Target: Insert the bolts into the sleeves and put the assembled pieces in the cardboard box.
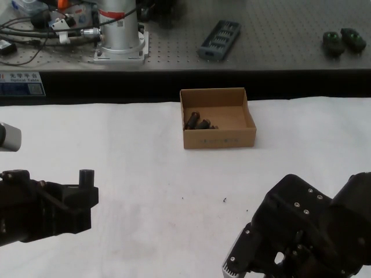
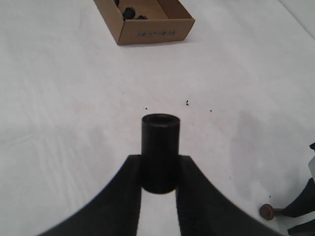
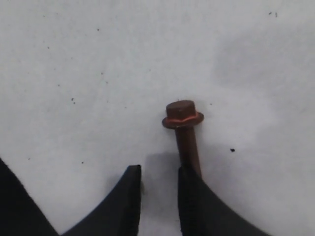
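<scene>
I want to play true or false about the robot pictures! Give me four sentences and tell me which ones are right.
1. The left gripper holds a black sleeve. True.
2. The cardboard box is empty. False: dark pieces lie in it.
3. The bolt is inside the sleeve. False: it is by the right gripper, apart from the sleeve.
4. The box stands on a white cover. True.

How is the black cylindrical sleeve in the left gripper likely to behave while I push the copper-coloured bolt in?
The black cylindrical sleeve looks rigid, so it probably won't deform in the left gripper. Its smooth round wall, clamped only near one end, could slip or pivot under a push. Laid on its side, it would likely roll.
</scene>
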Controlling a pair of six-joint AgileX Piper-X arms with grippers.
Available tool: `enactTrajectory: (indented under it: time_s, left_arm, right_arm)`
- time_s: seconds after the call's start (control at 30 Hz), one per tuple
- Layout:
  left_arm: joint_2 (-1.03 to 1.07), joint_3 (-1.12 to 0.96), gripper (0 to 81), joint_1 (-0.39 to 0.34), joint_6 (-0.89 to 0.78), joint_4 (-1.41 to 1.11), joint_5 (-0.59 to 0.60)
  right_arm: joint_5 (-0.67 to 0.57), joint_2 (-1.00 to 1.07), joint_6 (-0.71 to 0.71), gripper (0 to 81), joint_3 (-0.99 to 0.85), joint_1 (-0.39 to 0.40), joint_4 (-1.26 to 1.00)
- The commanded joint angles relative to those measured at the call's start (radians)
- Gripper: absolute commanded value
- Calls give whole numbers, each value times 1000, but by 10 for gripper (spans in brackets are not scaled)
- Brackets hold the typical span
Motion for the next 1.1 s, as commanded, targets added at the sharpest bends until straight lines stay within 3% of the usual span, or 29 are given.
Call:
enactTrajectory:
  time_s: [0.0,1.07]
  left_arm:
    - [-10,-4,44,-5,7,-20,-4]
    - [-10,-4,44,-5,7,-20,-4]
  right_arm:
    - [-6,3,-6,214,-4,2,-3]
    - [16,87,-29,214,-27,2,-86]
